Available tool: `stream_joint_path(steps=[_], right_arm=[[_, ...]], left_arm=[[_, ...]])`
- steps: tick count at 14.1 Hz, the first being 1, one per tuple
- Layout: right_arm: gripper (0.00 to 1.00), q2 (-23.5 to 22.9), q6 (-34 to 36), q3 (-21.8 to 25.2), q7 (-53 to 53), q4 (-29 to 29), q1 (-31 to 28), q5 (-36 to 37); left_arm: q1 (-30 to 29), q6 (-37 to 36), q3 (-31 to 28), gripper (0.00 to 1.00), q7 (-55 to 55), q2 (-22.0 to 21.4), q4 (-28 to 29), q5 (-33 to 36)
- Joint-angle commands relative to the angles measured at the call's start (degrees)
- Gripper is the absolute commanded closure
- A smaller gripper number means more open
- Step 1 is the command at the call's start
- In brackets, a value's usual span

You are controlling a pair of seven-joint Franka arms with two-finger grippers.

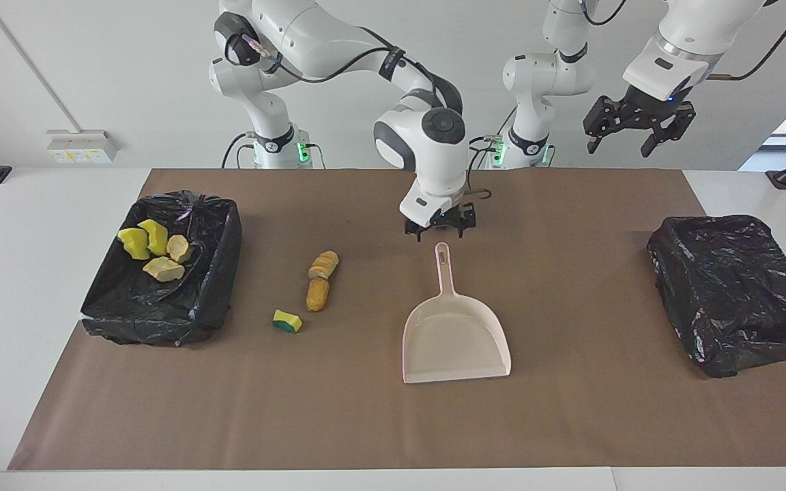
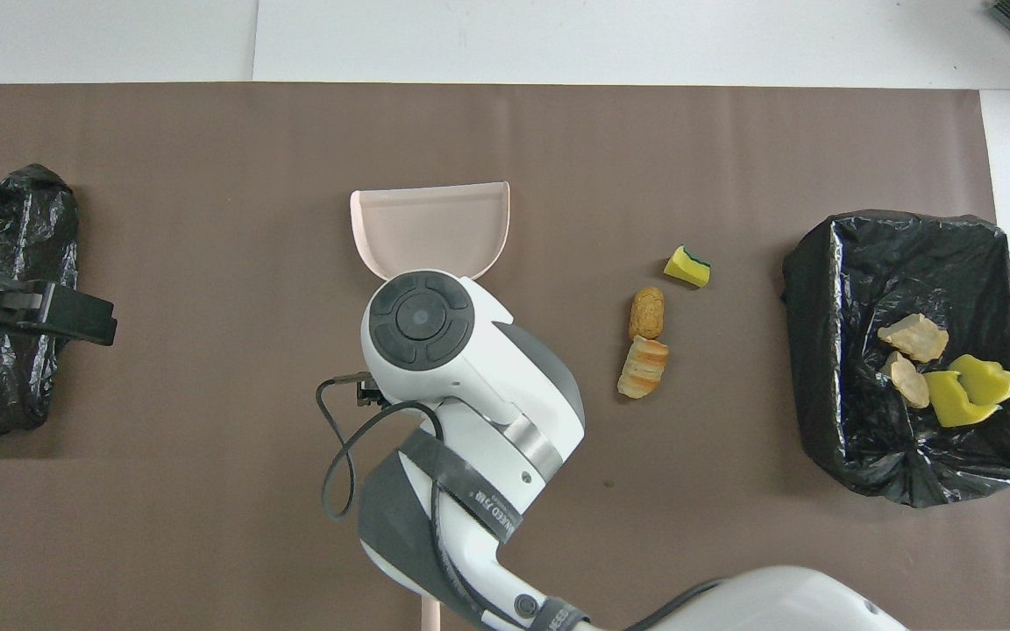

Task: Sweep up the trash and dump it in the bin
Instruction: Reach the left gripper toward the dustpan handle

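Beige plastic dustpan (image 1: 455,334) lies flat, released, just below the open right gripper (image 1: 439,228). Four trash chunks sit in the lined bin (image 1: 219,286); two bread-like pieces (image 1: 320,279) and a green-backed sponge (image 1: 287,320) remain on the paper between. Left gripper (image 1: 632,133) waits open, raised.

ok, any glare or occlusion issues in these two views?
Facing view: bright window patch at the left arm's end, sheen on the empty bin bag, dustpan fully visible. Overhead view: the right arm covers the dustpan's handle; glossy highlights on the trash-filled bin.
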State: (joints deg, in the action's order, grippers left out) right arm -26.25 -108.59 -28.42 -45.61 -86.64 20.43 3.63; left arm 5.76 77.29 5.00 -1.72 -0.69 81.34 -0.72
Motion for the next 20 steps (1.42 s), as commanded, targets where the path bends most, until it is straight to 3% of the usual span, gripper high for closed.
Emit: stream_joint_path(steps=[1,3,5,8,12,16,17,18,20], right_arm=[[0.00,6.4,-0.6,-1.8,-6.3,-9.1,1.4,-2.7],[0.00,11.5,-1.8,-2.9,-8.1,-16.8,2.8,-5.3],[0.00,17.4,-7.4,-3.0,-8.0,-26.0,5.5,-10.2],[0.00,24.7,-14.6,-3.0,-6.6,-38.0,10.7,-16.1],[0.00,26.4,-17.3,-3.0,-6.4,-43.4,13.1,-16.5],[0.00,26.1,-20.9,-3.0,-6.6,-44.9,14.5,-16.8],[0.07,26.2,-21.7,-3.0,-6.6,-45.5,14.8,-17.0],[0.32,26.2,-21.6,-3.0,-6.4,-45.5,14.8,-17.0],[0.97,26.1,-21.7,-3.0,-5.8,-45.5,14.8,-17.0]], left_arm=[[1.5,6.3,1.0,0.00,-1.6,-2.3,6.3,0.6],[4.9,16.4,1.1,0.00,-7.7,-2.4,13.3,0.6],[8.5,25.0,1.1,0.00,-10.7,-0.9,17.8,0.7],[12.1,29.2,1.1,0.00,-11.5,3.7,18.9,1.0],[20.0,39.0,1.1,0.00,-20.9,12.6,20.3,5.2],[21.0,46.8,1.1,0.00,-22.7,15.3,23.9,5.3],[21.0,48.8,1.1,0.00,-23.2,15.3,25.4,5.3],[21.6,50.0,1.1,0.00,-24.6,15.8,25.8,5.3],[22.2,52.7,1.0,0.00,-25.6,18.1,25.4,5.4]])
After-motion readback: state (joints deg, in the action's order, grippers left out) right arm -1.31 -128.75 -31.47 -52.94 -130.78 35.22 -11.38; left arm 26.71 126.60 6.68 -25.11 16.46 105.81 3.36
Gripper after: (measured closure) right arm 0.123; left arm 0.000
